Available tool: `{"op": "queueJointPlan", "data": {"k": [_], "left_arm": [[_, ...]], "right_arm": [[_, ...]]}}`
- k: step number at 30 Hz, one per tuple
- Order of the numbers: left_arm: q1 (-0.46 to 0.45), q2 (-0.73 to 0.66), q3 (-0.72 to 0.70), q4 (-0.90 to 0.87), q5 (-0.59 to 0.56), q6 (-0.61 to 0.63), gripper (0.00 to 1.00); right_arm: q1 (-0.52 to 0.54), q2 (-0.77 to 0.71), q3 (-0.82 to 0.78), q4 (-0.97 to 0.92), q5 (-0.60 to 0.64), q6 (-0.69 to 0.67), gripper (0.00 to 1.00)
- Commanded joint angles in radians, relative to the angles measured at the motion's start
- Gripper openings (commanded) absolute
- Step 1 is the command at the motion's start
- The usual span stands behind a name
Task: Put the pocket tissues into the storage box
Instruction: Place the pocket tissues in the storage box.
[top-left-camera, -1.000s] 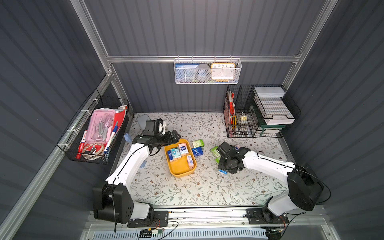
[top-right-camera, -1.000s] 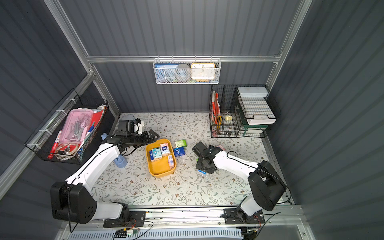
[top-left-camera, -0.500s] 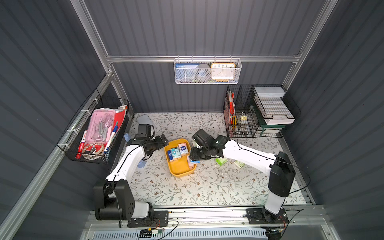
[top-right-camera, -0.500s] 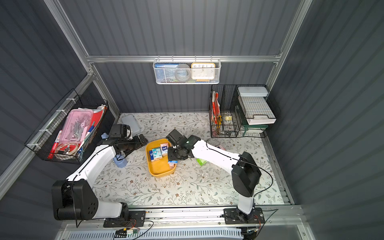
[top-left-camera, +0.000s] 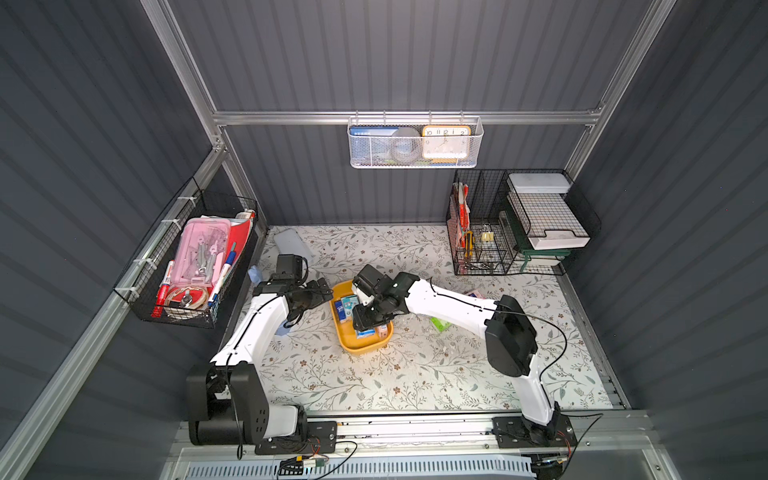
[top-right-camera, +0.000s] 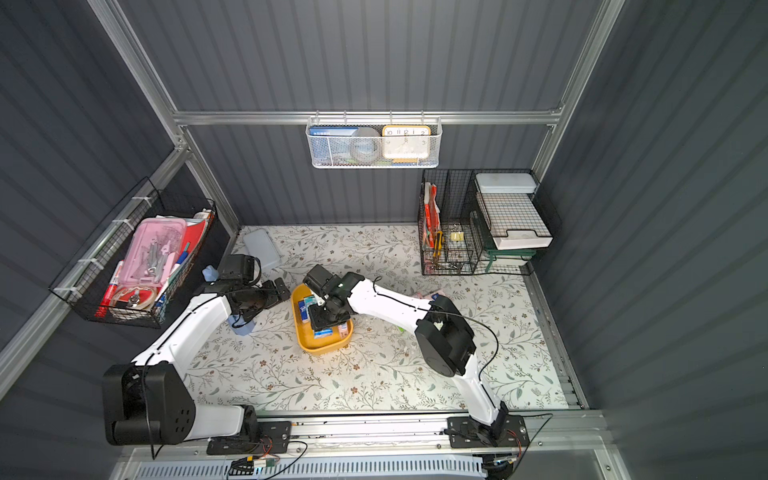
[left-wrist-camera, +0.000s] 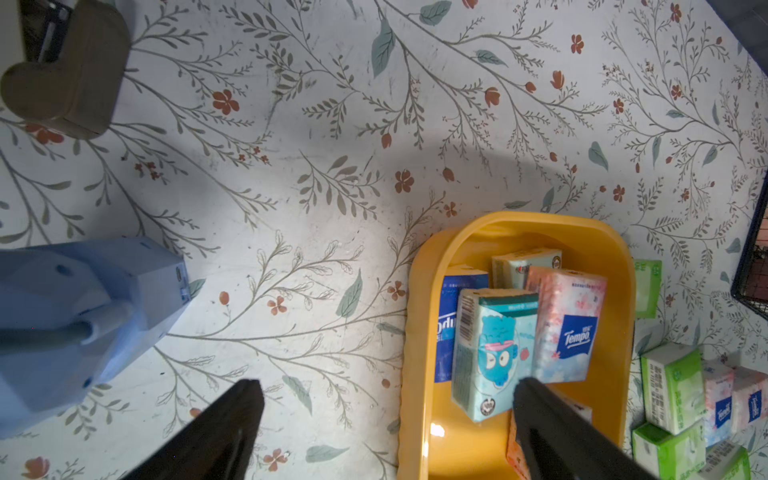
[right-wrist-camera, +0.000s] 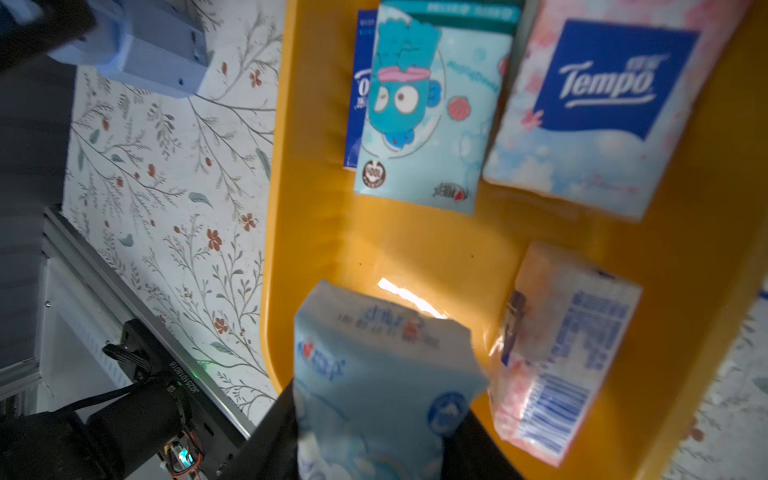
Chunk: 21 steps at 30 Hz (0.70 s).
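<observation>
Right tool (right-wrist-camera: 374, 440): clenched on light-blue packet (right-wrist-camera: 382, 365).
Under tool: storage box (right-wrist-camera: 436, 249) floor lay bare.
Beside tool: pink packet (right-wrist-camera: 561, 365) lay close.
Handling: low, flat release judged best.

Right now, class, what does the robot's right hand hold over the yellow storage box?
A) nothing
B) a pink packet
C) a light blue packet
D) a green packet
C: the right wrist view shows the right hand closed on a light blue packet above the storage box.

"Tempo" on pink packet (right-wrist-camera: 598, 108); clock (top-left-camera: 446, 142) numerals 10, 11, 12.
</observation>
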Motion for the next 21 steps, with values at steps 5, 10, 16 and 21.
{"op": "queueJointPlan", "data": {"k": [5,10,16,21], "left_arm": [[0.006,-0.035,0.009,-0.033,0.000,0.009,0.99],[0.006,-0.050,0.011,-0.035,0.004,0.011,0.99],[0.006,-0.063,0.016,-0.043,0.016,0.015,0.99],[0.006,-0.064,0.039,-0.043,0.018,0.062,0.99]], "right_arm": [[0.002,0.048,0.048,-0.115,0.067,-0.058,0.49],[0.003,0.064,0.067,-0.120,0.088,-0.052,0.60],[0.002,0.043,0.077,-0.113,0.128,-0.044,0.69],[-0.008,-0.004,0.070,-0.109,0.162,-0.035,0.69]]}}
